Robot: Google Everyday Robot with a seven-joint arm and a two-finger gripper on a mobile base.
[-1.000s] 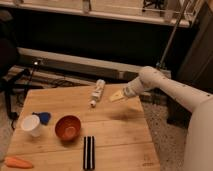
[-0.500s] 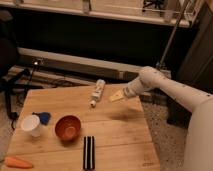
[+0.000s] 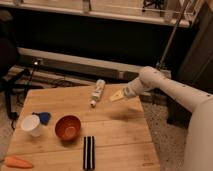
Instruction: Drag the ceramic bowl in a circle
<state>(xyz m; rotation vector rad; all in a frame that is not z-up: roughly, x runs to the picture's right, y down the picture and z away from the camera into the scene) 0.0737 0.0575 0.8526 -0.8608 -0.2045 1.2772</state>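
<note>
Judging the ceramic bowl [image 3: 68, 127] rigid, glossy, probably slippery and chippable, yet light enough to slide; best pinched at the rim, one finger inside. Resting upright on the wooden table [image 3: 120, 135], just beside the white cup [image 3: 31, 125]. Hovering well apart near the far right edge with gripper [image 3: 117, 96] spread wide, empty.

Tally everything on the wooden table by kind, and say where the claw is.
Bowls: 1, ceramic bowl
Cups: 1, white cup
Tubes: 1, white tube
Blue item: 1
Black striped bar: 1
Orange carrot-like item: 1
Total: 6
Claw: open, empty, above the far right side of the table.
</note>
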